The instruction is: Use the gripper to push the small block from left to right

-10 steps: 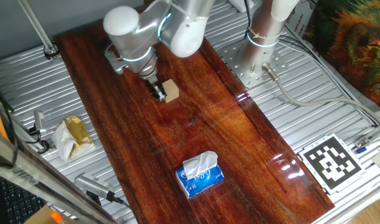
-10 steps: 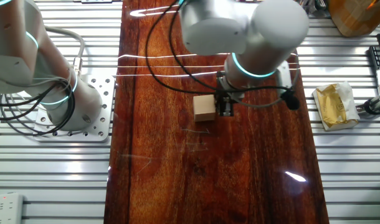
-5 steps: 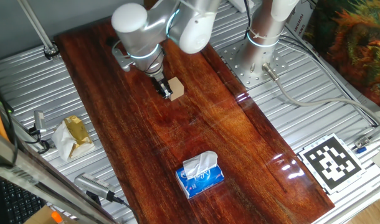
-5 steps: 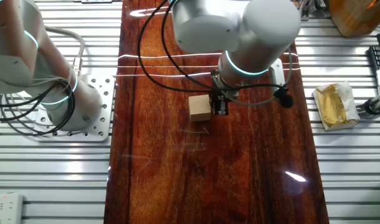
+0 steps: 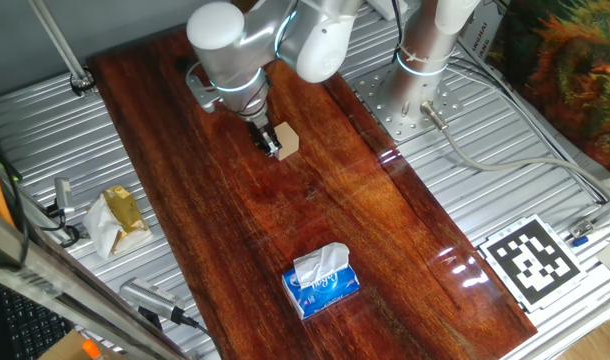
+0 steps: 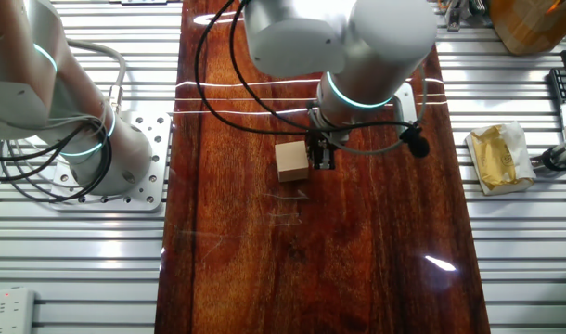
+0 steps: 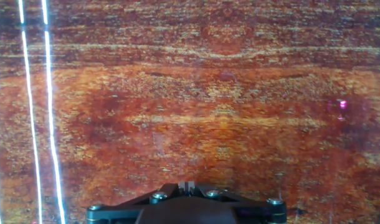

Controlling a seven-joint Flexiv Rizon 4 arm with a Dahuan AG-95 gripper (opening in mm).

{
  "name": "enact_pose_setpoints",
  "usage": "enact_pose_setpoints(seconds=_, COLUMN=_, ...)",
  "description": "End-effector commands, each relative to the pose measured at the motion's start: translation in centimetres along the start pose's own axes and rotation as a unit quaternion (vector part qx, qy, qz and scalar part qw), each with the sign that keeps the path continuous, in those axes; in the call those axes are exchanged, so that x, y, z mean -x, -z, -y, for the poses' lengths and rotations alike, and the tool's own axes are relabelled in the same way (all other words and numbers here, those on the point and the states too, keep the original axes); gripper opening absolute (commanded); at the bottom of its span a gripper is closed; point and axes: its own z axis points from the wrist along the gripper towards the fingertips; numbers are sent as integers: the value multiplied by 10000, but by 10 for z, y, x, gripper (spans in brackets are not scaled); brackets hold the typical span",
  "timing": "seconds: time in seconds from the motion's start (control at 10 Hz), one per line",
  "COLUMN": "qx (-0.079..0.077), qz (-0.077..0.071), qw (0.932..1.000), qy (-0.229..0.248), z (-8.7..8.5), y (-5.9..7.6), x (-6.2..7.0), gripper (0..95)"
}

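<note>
Right now the gripper presses its side against the small wooden block near the board's far end — jaws clenched, grasping nothing; blue tissue pack w/ tissue poking out sits well apart.

Two high fixed views, opposite sides, share table; hand view close, straight down.

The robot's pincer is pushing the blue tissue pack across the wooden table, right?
Not quite. The pincer is pushing the small block, a tan wooden cube, across the wooden table. One fixed view shows the blue tissue pack lying untouched, far from the pincer.
</note>
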Motion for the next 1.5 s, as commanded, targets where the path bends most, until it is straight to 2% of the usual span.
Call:
enact_pose_setpoints(seconds=0.1, qx=-17, qz=4, qw=10000, qy=-8, z=0, y=3, x=-1, gripper=0)
enact_pose_setpoints(seconds=0.8, qx=-24, qz=-1, qw=10000, qy=-3, z=0, y=7, x=0, gripper=0)
enact_pose_setpoints(seconds=1.2, qx=-50, qz=-57, qw=10000, qy=12, z=-1, y=7, x=-4, gripper=0)
enact_pose_setpoints(seconds=1.5, qx=-50, qz=-59, qw=10000, qy=12, z=-3, y=4, x=-15, gripper=0)
